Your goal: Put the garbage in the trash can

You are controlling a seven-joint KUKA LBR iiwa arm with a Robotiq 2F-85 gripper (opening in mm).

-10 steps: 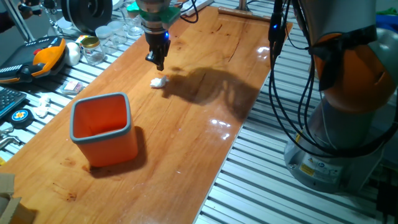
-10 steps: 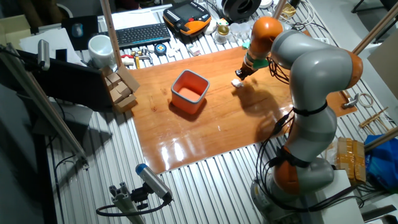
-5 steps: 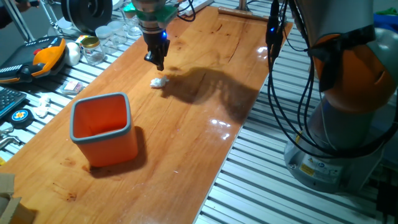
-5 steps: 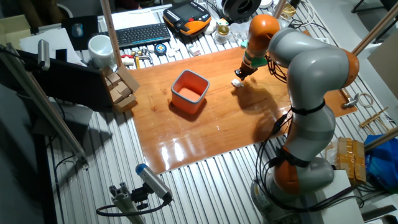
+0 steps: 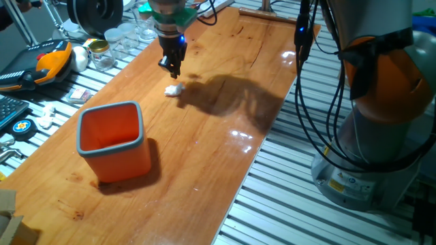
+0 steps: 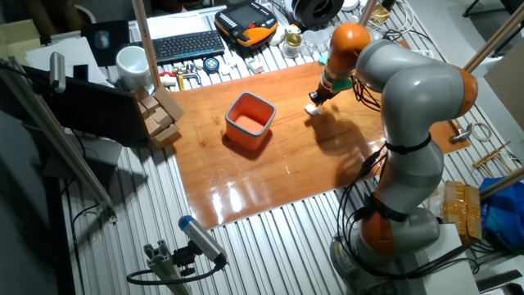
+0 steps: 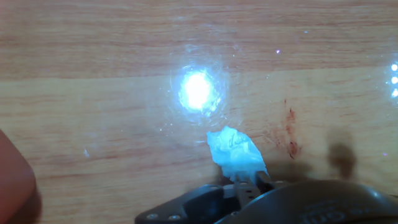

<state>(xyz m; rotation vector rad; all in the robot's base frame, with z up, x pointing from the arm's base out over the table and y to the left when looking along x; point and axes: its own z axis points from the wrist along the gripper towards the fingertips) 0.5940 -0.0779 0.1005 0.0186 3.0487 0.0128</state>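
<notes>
White garbage (image 5: 174, 90), one wad, lies below the narrowly closed, empty tool (image 5: 172, 69); one trash can (image 5: 113, 140).

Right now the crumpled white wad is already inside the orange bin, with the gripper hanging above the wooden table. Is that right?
Not quite. The crumpled white wad is not in the orange bin; it lies on the wooden table, apart from the bin, as one fixed view shows. The gripper does hang above the table, just over the wad.

Claw (image 7: 252, 182) tips visible in hand view at the wad's lower edge (open/closed unclear); garbage (image 7: 236, 155) partly hidden.
</notes>
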